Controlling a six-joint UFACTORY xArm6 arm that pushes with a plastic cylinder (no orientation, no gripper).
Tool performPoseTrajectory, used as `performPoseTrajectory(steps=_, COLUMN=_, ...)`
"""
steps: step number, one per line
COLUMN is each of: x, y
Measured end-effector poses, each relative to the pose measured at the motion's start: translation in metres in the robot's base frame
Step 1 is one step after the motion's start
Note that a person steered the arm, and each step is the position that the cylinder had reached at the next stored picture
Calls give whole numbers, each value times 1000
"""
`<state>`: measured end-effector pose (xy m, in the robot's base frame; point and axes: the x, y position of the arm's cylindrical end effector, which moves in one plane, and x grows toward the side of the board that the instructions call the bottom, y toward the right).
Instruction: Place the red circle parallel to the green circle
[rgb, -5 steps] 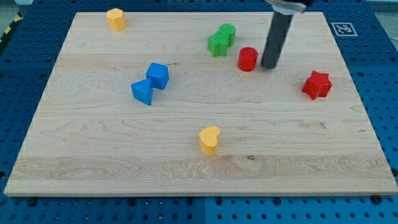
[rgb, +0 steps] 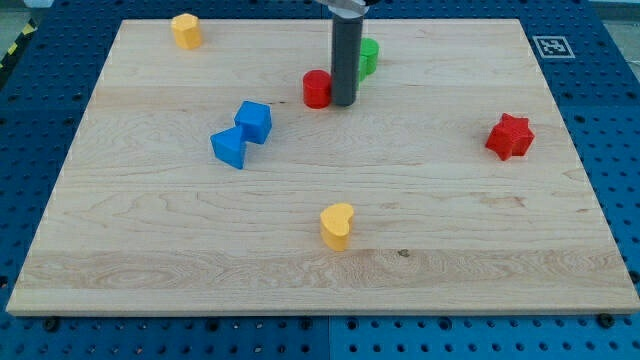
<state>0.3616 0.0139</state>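
The red circle (rgb: 317, 88) lies on the wooden board (rgb: 150, 230), near the view's top centre. My tip (rgb: 344, 103) stands right against its right side. A green block (rgb: 369, 56), probably the green circle, shows just right of the rod, up and to the right of the red circle. The rod covers part of it. A second green block seen there before is hidden behind the rod.
A blue cube (rgb: 254, 121) and another blue block (rgb: 230, 147) lie left of centre. A red star (rgb: 510, 136) is at the right, a yellow heart (rgb: 337, 225) at bottom centre and a yellow block (rgb: 186, 30) at top left.
My tip has moved left, pushing the red circle left from right of the green blocks to their lower left. The rod now covers the green star.
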Motion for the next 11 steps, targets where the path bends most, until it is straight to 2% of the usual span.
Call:
performPoseTrajectory(steps=2, x=7, y=-54)
performPoseTrajectory(steps=5, x=-5, y=-68)
performPoseTrajectory(steps=11, x=-103, y=-85)
